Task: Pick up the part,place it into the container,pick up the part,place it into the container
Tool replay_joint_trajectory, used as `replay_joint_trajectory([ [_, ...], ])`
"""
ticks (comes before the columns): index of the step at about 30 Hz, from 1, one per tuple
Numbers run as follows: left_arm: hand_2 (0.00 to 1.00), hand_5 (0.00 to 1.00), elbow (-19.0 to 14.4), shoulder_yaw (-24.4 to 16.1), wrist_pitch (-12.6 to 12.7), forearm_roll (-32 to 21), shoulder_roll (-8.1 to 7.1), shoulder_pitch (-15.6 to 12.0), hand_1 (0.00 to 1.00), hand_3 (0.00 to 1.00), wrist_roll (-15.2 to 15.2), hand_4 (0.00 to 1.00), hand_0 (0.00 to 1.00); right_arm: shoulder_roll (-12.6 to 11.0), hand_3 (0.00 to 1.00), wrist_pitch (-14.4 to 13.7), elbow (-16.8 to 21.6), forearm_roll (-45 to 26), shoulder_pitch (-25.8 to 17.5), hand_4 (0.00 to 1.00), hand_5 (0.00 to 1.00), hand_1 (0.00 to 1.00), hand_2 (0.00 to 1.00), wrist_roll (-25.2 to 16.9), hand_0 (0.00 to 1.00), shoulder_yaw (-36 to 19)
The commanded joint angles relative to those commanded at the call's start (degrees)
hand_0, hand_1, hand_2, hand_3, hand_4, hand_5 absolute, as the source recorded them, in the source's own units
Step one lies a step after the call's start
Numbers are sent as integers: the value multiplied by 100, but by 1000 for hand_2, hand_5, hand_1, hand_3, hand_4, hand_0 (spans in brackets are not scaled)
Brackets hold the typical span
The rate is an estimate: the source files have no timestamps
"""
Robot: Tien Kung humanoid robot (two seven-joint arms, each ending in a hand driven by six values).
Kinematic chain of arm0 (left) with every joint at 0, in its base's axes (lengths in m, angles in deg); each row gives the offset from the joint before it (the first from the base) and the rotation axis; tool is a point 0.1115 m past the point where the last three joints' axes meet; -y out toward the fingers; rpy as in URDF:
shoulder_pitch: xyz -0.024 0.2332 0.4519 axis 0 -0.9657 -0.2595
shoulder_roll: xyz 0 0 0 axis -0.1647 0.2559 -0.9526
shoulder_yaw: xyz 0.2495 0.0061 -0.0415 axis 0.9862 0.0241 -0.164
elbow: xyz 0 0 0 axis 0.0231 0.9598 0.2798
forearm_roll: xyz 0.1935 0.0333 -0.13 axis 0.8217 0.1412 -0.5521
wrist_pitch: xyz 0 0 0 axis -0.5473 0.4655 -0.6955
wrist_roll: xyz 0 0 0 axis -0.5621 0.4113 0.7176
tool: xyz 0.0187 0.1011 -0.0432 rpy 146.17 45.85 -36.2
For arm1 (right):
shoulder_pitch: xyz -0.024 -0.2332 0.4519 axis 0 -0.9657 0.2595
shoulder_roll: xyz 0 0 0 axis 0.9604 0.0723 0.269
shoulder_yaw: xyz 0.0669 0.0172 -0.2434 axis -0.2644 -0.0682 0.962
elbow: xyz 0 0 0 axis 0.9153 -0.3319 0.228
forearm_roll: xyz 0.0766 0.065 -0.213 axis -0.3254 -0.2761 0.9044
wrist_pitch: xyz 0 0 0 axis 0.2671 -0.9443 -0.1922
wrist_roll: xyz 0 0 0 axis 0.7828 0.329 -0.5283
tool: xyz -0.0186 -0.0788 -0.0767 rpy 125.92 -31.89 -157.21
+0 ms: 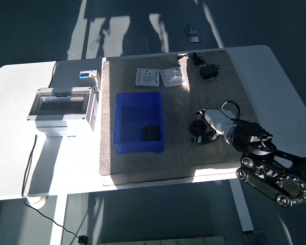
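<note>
A black ring-shaped part (195, 128) lies on the brown mat (229, 92), right of the blue container (137, 104). Another black part (151, 132) sits inside the container near its front wall. My right hand (203, 124), white with a black wrist, reaches in from the lower right. It sits low over the mat and right against the part on the mat. Shadow and the hand's own bulk hide how it meets the part. The left arm is out of the picture.
Two white switch plates (147, 77) (173, 76) lie on the mat behind the container. A black adapter with a cord (208, 71) sits at the mat's far right. A grey enclosure with a clear lid (64, 108) stands left of the mat.
</note>
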Motion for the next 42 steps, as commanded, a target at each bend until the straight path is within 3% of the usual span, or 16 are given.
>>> replay_joint_trajectory([
  [1,620,636,0,-4,-2,8,-2,1,628,664,0,659,699,4,670,-26,-13,3,3,611,191,448,617,-10,867,27],
  [6,620,636,0,-20,-12,45,-8,3,628,664,-3,659,699,22,670,-140,-62,75,10,611,191,448,617,-60,867,124],
  [7,620,635,0,-24,-13,52,-9,3,627,663,-3,660,699,24,610,-177,-72,110,10,496,132,399,462,-74,820,140],
  [12,620,635,0,-39,-19,81,-13,8,627,663,-6,660,699,24,610,-361,-121,304,11,496,132,399,462,-157,820,189],
  [13,620,632,0,-41,-19,85,-14,10,627,662,-6,660,699,21,550,-413,-131,341,11,403,58,364,383,-184,767,194],
  [17,620,632,0,-45,-20,92,-21,9,627,662,-9,660,699,0,550,-732,-119,498,24,403,58,364,383,-369,767,153],
  [23,620,628,0,-59,-20,105,-38,-6,627,661,-10,655,699,-30,549,-1459,179,242,232,388,41,335,373,-937,723,188],
  [28,620,628,0,-90,-22,164,-57,-4,627,660,-12,655,698,200,554,-2048,243,-349,696,350,5,331,376,-1557,718,677],
  [34,620,625,0,-87,-3,167,-69,43,628,660,20,655,698,473,561,-1831,-161,-662,1139,357,18,353,409,-1739,719,1361],
  [37,620,625,0,-93,10,163,-68,48,628,660,32,655,698,520,561,-1669,-227,-675,1157,357,18,353,409,-1685,719,1435],
  [38,618,624,0,-96,11,168,-68,51,627,658,34,655,698,533,582,-1599,-243,-679,1156,383,69,382,479,-1655,745,1447],
  [42,618,624,0,-132,6,205,-69,56,627,658,42,655,698,572,582,-1387,-263,-641,1151,383,69,382,479,-1561,745,1487],
])
